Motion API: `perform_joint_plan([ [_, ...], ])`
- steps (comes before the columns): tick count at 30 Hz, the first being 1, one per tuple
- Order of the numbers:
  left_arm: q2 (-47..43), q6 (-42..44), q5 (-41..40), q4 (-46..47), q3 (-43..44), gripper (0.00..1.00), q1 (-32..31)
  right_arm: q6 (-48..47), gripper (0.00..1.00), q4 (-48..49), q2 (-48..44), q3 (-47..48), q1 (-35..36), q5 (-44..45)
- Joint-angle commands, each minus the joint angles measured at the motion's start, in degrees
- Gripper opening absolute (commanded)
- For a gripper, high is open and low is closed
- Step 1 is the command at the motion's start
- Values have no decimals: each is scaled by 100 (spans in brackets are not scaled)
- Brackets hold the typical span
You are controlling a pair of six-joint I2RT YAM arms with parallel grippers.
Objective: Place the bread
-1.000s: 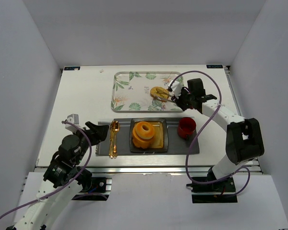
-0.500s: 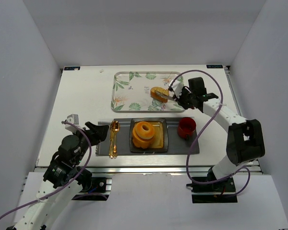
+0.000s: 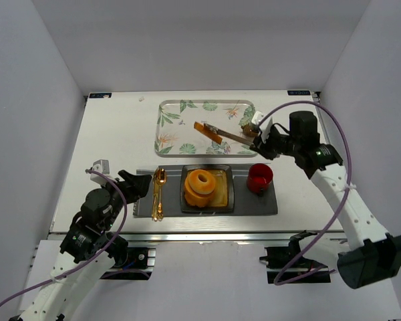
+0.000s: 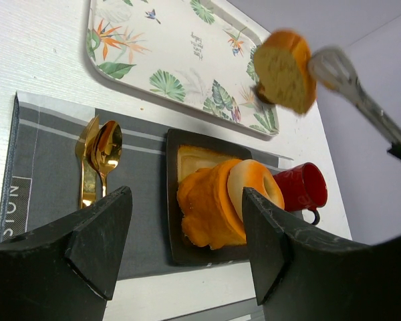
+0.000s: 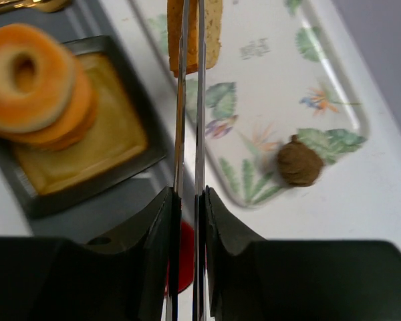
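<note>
White table [image 3: 113, 134], plain walls [image 3: 200, 47], seemingly pale grey

The white tabletop [image 3: 120, 134] holds two big flat things. A tray [image 3: 187, 130] with green leaves and birds painted on it lies at the far side. A dark grey striped placemat [image 3: 247, 204] lies near the front edge, close to the tray but not touching it.

A robotics lab booth: plain white walls [image 3: 33, 100] box in a white table [image 3: 120, 134] (aluminium rail [image 3: 187, 236] at its near edge).
</note>
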Motion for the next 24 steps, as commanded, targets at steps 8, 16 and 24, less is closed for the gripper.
perform_joint_plan([
  [8,182,86,51,187,52,76,-1,30,7,-1187,-1245,-540,349,-873],
  [16,121,69,43,108,70,76,-1,-172,6,-1433,-1544,-611,560,-864],
  [24,68,51,34,108,61,76,-1,-620,8,-1644,-1790,-865,709,-776],
])
